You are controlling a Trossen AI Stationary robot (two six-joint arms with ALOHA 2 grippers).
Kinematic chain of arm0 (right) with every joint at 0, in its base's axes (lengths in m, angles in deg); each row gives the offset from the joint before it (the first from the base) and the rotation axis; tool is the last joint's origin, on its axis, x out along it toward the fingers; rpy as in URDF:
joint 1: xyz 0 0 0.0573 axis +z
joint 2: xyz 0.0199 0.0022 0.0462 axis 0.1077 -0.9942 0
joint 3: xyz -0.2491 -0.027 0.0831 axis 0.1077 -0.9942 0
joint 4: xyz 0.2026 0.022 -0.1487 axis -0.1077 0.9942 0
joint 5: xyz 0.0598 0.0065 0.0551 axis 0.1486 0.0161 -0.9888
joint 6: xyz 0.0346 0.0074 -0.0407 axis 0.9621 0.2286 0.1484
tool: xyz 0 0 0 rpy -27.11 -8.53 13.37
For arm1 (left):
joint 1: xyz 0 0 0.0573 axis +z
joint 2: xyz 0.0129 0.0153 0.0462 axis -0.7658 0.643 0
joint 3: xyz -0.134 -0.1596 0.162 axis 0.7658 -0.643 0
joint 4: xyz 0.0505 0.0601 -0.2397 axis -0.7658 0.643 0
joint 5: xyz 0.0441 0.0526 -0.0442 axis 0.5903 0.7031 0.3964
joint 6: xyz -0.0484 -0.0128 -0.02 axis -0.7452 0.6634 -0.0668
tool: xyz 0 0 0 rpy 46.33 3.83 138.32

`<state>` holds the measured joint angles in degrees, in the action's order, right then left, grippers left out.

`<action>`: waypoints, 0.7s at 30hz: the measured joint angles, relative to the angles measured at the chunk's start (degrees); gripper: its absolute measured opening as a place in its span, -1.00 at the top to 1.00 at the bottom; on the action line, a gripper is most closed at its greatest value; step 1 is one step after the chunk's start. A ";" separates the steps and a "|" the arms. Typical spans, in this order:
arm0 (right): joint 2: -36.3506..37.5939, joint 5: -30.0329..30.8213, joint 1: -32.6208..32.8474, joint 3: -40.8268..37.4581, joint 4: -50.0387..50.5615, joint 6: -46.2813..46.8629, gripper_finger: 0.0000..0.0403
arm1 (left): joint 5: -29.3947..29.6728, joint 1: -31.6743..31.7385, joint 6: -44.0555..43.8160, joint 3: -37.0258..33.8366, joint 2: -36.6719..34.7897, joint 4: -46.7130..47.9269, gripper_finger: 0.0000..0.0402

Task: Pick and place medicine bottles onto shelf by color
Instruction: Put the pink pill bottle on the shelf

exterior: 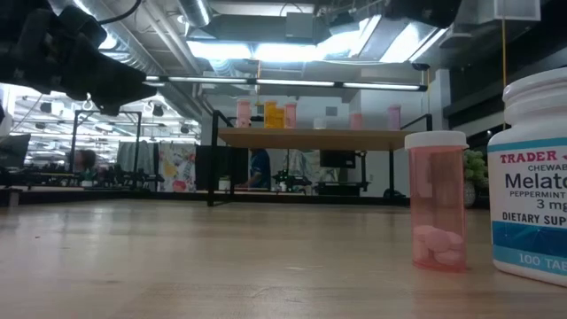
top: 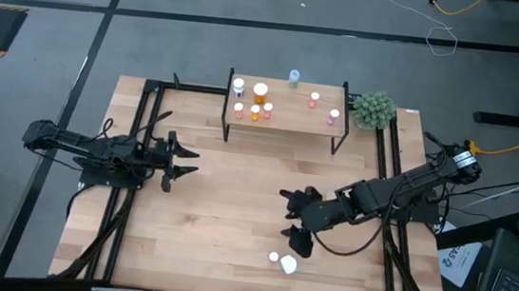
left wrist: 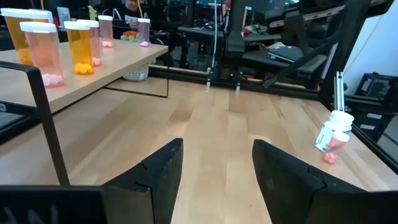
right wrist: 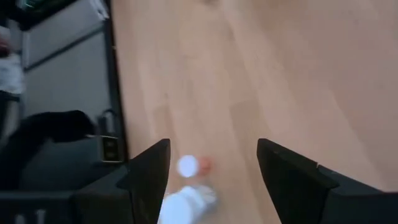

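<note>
Orange and pink white-capped bottles (top: pixel 261 92) are standing upright on the light-wood shelf (top: pixel 291 116) at upper centre of the high view. A small pink bottle (exterior: pixel 437 199) and larger white bottle (exterior: pixel 528 175) are standing at its lower centre.

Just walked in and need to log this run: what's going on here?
A two-arm robot is sorting medicine bottles onto the shelf, where most already stand. Two remain on the table near its front edge: a small pink bottle and a larger white bottle. The right tool hovers open close to them, holding nothing. The left tool waits open and empty over the table's left side.
</note>
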<state>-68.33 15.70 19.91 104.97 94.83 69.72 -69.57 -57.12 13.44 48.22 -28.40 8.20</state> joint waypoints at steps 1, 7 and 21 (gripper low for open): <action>0.00 -0.52 0.07 0.00 -0.73 0.52 -0.21 | 0.00 0.00 0.01 0.00 0.00 0.04 0.06; 0.00 -7.96 1.41 0.00 -10.72 0.73 -0.21 | -0.09 0.00 -0.34 0.00 0.00 0.26 0.06; -16.46 -21.69 3.34 17.25 -13.49 0.63 -0.21 | -0.04 0.00 -0.07 0.00 0.00 1.33 0.06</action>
<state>-84.78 -5.99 23.24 122.22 81.34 70.35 -69.62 -57.12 13.37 48.22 -28.40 9.54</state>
